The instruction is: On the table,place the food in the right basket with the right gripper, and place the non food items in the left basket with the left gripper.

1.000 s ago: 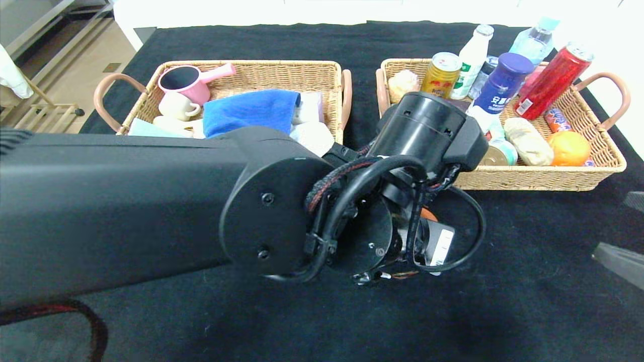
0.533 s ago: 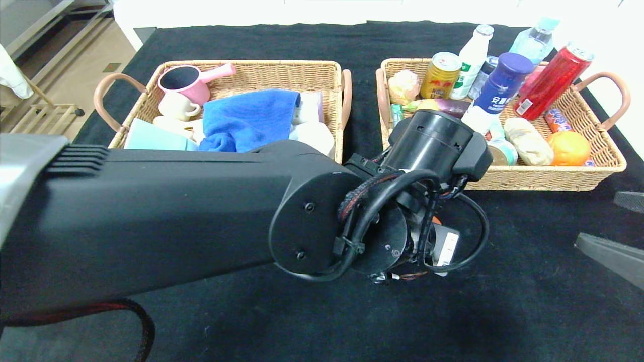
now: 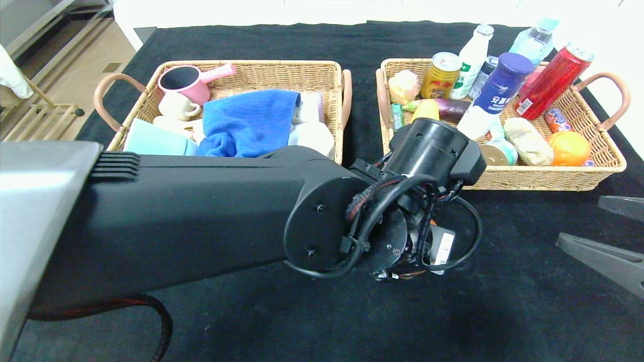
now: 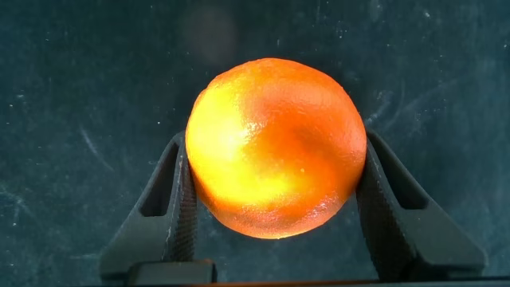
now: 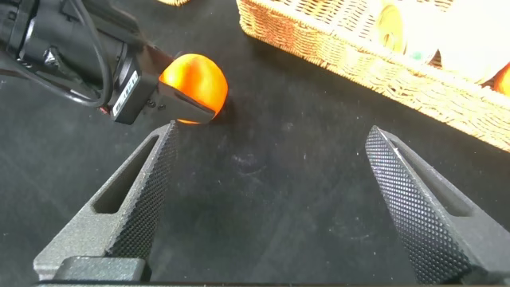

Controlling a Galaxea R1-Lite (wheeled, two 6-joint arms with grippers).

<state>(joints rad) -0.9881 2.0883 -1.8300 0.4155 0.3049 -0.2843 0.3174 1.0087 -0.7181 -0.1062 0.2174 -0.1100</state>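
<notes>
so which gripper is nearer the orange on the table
Left. The left gripper is closed around the orange; the right gripper stands open, apart from it, over the table.

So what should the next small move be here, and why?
Probably open the left gripper and back off: it clamps the orange on the table, which is food for the right basket. The right gripper waits open nearby.

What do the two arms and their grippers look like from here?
Left arm: thick matte black casing, black and red-braided cables looped at the wrist, white label. Left gripper and right gripper: long black tapered fingers, the right's inner faces knurled.
</notes>
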